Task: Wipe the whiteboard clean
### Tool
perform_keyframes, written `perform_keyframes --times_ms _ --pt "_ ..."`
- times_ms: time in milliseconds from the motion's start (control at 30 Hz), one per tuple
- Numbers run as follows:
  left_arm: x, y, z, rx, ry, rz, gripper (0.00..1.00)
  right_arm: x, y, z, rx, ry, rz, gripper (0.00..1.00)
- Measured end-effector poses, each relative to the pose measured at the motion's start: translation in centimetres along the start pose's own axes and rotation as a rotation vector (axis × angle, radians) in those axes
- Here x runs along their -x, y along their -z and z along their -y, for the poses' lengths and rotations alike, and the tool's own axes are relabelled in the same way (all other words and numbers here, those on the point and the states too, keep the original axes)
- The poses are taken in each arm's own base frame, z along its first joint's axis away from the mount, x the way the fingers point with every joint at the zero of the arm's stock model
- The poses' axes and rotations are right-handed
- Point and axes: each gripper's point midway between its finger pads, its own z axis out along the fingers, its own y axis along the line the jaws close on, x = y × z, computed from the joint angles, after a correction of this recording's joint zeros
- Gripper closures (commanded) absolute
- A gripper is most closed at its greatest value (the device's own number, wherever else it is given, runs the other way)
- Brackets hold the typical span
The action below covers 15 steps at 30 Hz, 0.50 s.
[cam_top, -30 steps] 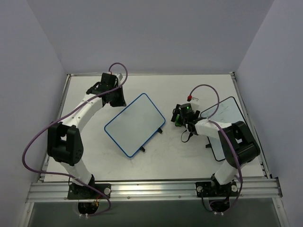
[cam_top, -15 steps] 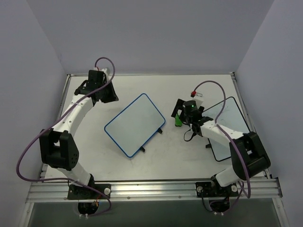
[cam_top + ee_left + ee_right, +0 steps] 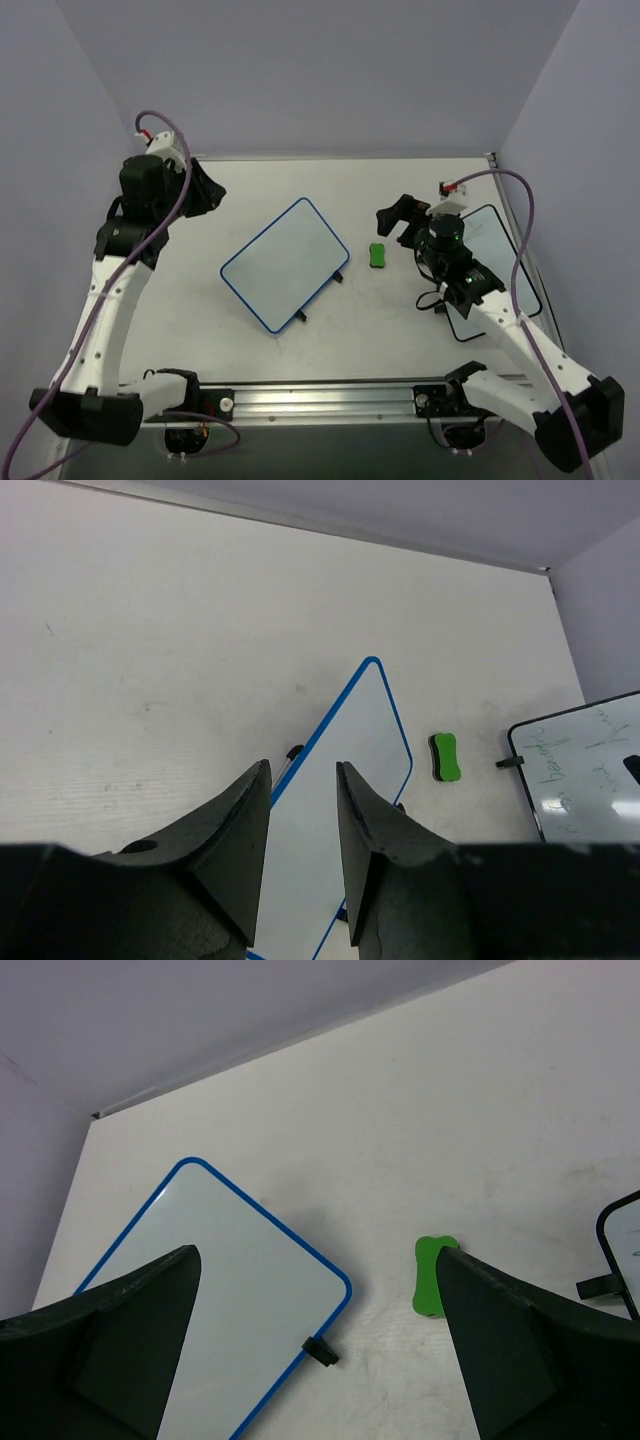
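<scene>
The whiteboard (image 3: 285, 262) with its thin blue frame lies tilted at the table's middle, and its surface looks blank. It also shows in the left wrist view (image 3: 345, 750) and the right wrist view (image 3: 210, 1260). A green eraser (image 3: 378, 255) lies on the table just right of it, free of both grippers, also in the left wrist view (image 3: 446, 756) and the right wrist view (image 3: 430, 1275). My left gripper (image 3: 208, 188) is raised at the far left, open and empty (image 3: 301, 767). My right gripper (image 3: 400, 217) is raised above and right of the eraser, wide open and empty (image 3: 317, 1252).
A black-framed white board (image 3: 490, 262) with handwriting lies at the right edge, under my right arm, and shows in the left wrist view (image 3: 590, 770). Grey walls close the table at the back and on both sides.
My right gripper has let go of the green eraser and lifted back to the right. My left arm has swung left and up, away from the whiteboard.
</scene>
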Motion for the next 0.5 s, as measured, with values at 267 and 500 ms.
perform_keyframes --times_ms 267,500 --pt "0.4 7.7 0.5 -0.021 -0.046 0.157 0.58 0.6 2.4 -0.1 0.023 0.013 -0.005 0.0" --pt "-1.0 7.8 -1.1 0.033 -0.066 0.137 0.58 0.3 3.3 0.5 0.009 0.035 -0.025 0.0"
